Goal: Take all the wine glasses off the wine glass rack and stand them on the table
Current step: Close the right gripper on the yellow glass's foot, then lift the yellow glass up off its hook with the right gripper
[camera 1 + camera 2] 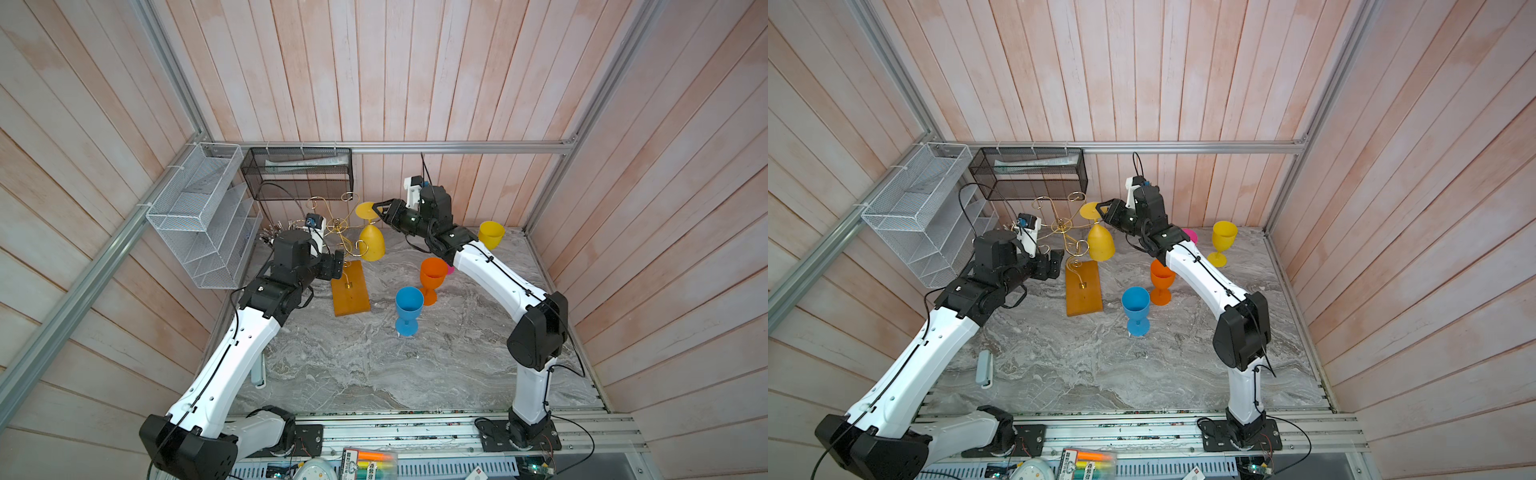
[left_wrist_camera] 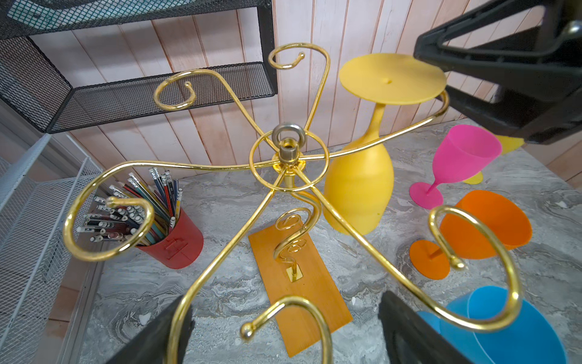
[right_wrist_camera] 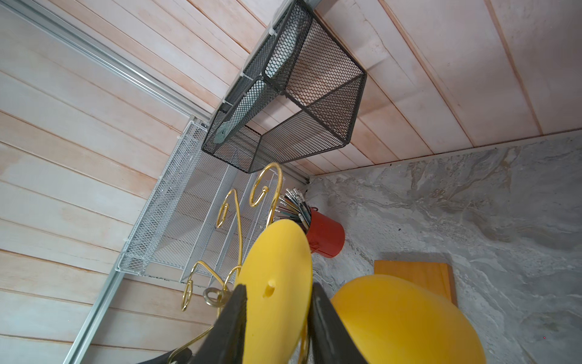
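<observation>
Left hand apart; right hand straddles disc foot, matte yellow wine glass; grip unclear.

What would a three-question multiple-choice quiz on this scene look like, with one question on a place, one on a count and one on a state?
1. Where is the right hand?
A. At the foot of the hanging yellow glass
B. Over the pencil cup
C. Inside the white basket

2. How many glasses stand upright on the table?
A. Two
B. Four
C. Six

3. How does the glass on the wine glass rack hang?
A. Bowl up
B. Upside down, foot on top
C. Lying sideways

Answers:
1 A: in the right wrist view its fingers flank the glass's round foot.
2 B: the blue glass, orange glass, pink glass and second yellow glass all stand on the table.
3 B: in both top views the bowl points down.
</observation>
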